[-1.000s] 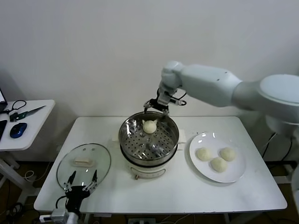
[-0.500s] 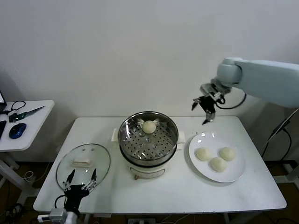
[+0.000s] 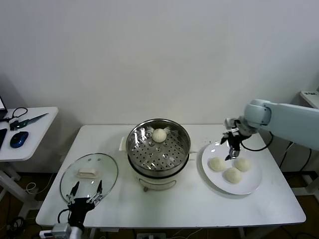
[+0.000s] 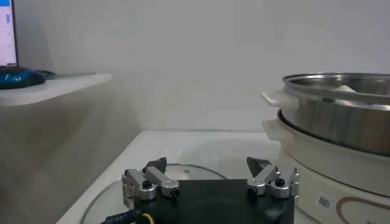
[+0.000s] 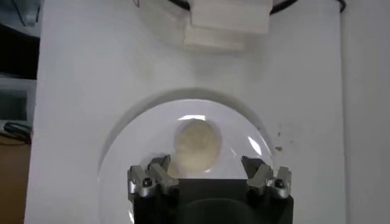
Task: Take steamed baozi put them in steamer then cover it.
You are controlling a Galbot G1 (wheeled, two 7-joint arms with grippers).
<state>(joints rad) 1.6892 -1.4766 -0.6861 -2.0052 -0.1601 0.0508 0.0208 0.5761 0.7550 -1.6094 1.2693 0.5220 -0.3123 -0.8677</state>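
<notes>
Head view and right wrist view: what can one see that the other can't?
Only the head view shows the steamer with one bun inside, the glass lid on the table, the left claw near it, and three buns on the plate. Only the right wrist view shows the right claw open right above one bun. Both show the white plate.

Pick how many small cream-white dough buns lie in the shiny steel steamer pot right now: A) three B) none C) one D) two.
C: a single cream-white bun sits on the perforated tray of the steel steamer pot; the other three lie on the flat white round plate.
</notes>
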